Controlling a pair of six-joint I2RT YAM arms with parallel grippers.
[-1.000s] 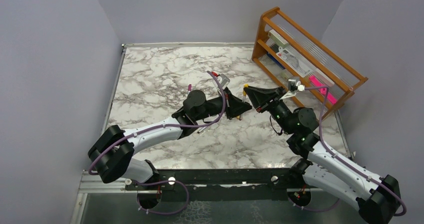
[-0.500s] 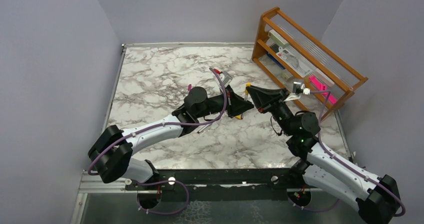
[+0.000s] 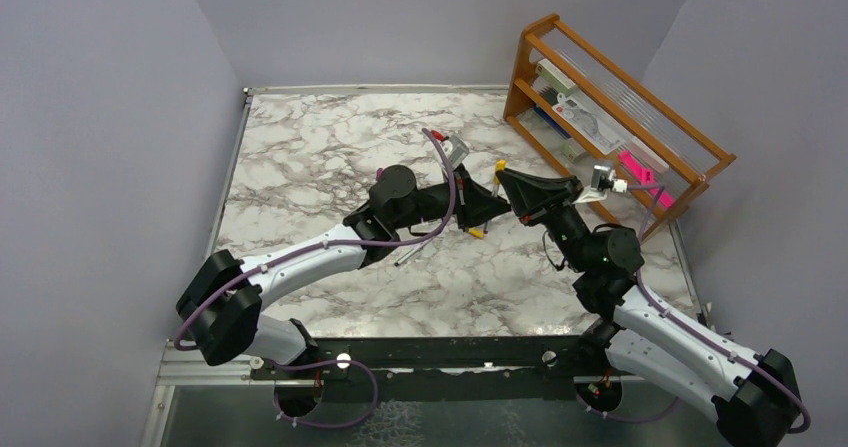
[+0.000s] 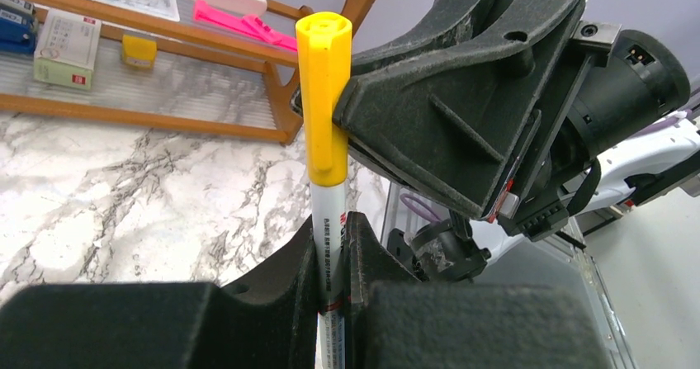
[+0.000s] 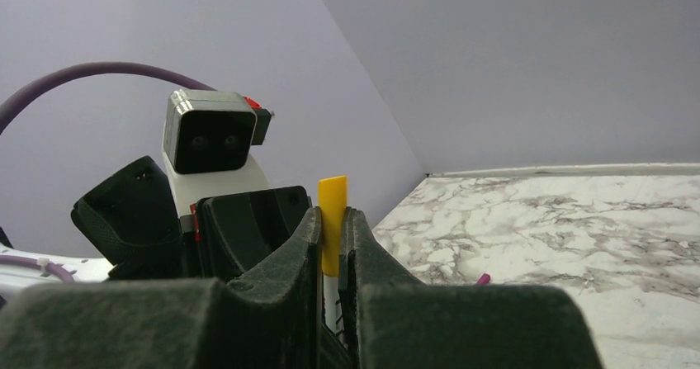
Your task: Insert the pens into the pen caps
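— Which step is the robot on?

— The joining itself. The left hand (image 4: 332, 257) is closed narrow on a pen (image 4: 328, 220), holding it roughly upright above the table (image 3: 300, 147). The right hand (image 5: 332, 241) is pinched just as tightly on the yellow cap (image 4: 323, 88), which sits over the pen's upper end.

— So the cap is on?

— It is over the tip, judging by the left wrist view (the clip runs down along the barrel). Whether it has been pushed fully home, the pictures do not show.

— What does the next move ask of it?

— Probably that the right hand let go of the cap, the left hand keeping its grip so that nothing tilts or slips. The two hands are nearly touching, so there is little room to spare. After that the left hand must lay the capped pen down.

— And the rest of the job?

— Not done, it seems. A second pen (image 3: 410, 255) lies on the table beside the left arm, and a small magenta cap (image 3: 380, 174) lies farther back.
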